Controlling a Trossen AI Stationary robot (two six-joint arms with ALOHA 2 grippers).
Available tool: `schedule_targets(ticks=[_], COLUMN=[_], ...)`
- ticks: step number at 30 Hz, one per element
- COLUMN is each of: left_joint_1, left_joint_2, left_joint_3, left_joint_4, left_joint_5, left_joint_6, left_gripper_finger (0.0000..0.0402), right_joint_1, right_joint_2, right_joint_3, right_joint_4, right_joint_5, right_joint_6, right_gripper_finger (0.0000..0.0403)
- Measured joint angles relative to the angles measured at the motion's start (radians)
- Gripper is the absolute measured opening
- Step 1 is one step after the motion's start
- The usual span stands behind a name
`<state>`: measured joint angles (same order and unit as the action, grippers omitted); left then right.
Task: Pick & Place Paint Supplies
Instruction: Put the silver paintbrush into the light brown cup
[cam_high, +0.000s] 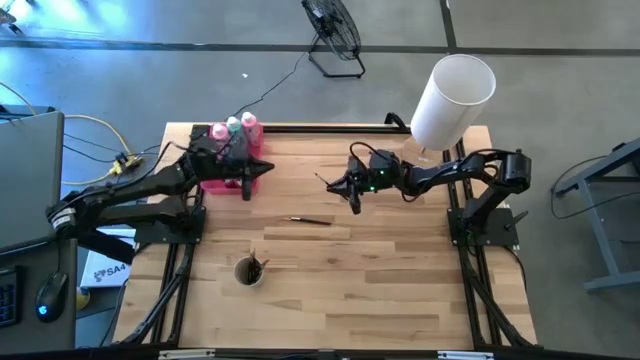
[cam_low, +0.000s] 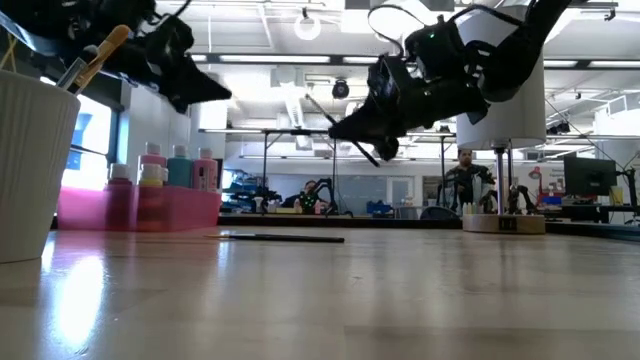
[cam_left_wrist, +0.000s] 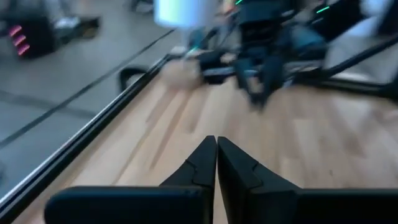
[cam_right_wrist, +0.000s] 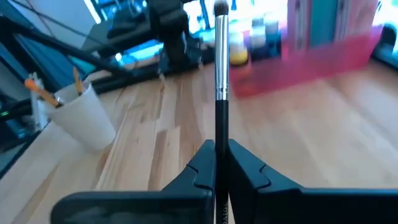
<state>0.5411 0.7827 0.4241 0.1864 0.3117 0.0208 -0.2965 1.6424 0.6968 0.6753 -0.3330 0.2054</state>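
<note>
From overhead, the right gripper (cam_high: 354, 190) hung above the middle of the pale wooden table (cam_high: 400, 290), pinching a thin dark-handled brush (cam_high: 336, 184). The left gripper (cam_high: 247, 178) sat at ten o'clock, over the pink rectangular plastic tray (cam_high: 218, 186) holding the pink and teal squeeze bottles with white caps (cam_high: 236, 128). A second slim dark brush (cam_high: 309, 220) lay flat near the table's centre, and a white ribbed paper cup (cam_high: 249, 271) with brushes stood toward seven o'clock.

At table height, the right gripper (cam_low: 380, 135) floated clear of the wood with the brush angled in its grip.

Past the left wrist, the left gripper's (cam_left_wrist: 216, 160) jaws were pressed together, nothing between them.

Past the right wrist, the right gripper's (cam_right_wrist: 221, 163) jaws were nearly shut, opened only by the brush handle (cam_right_wrist: 221, 93) clamped between them, its bristles pointing away from the wrist.
</note>
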Motion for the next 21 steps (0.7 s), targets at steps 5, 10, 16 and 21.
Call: schedule_targets(ticks=[5, 10, 16, 21], left_joint_1=[0.002, 0.002, 0.002, 0.002], left_joint_2=[0.016, 0.019, 0.019, 0.02], left_joint_3=[-0.123, -0.258, -0.284, -0.28], left_joint_4=[0.294, 0.605, 0.709, 0.707], left_joint_5=[0.067, 0.081, 0.076, 0.039], left_joint_6=[-0.001, -0.127, -0.183, -0.183], left_gripper_finger=[0.0012, 0.0012, 0.0012, 0.0012], right_joint_1=[0.023, 0.022, 0.023, 0.034], right_joint_2=[0.0, 0.0, 0.007, 0.074], right_joint_3=[0.0, 0.0, 0.029, 0.096], right_joint_4=[0.078, 0.137, 0.152, 0.152], right_joint_5=[0.095, 0.118, 0.086, 0.082], right_joint_6=[-0.08, -0.105, -0.113, -0.152], right_gripper_finger=[0.0011, 0.0011, 0.0011, 0.0011])
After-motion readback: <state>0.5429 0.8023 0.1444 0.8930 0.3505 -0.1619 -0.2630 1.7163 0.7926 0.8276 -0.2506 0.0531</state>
